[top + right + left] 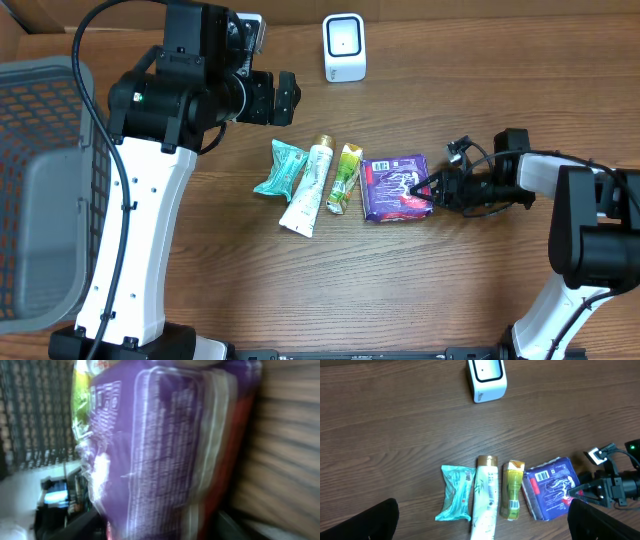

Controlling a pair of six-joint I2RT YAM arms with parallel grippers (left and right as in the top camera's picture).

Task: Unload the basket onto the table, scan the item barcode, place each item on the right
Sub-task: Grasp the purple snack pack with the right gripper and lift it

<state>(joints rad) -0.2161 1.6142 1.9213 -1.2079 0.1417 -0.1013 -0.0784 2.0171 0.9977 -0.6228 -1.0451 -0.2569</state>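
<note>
The right claw [428, 190] sits at the purple packet's [395, 187] right edge; I cannot tell whether it is clamped on it. The packet lies flat mid-desk, well apart from the white scanner [344, 47] at the far edge, so lifting and scanning are likely still to do. The left claw [273, 96] hangs spread and empty. The desk [450, 290] is wood-grain, with a grey basket [40, 180] at its left edge.

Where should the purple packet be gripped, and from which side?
Grip the purple packet by its right edge, coming in low from the right. It lies flat on the table with the yellow-green tube close beside its left edge. The right edge is free, and the right tool sits there.
</note>
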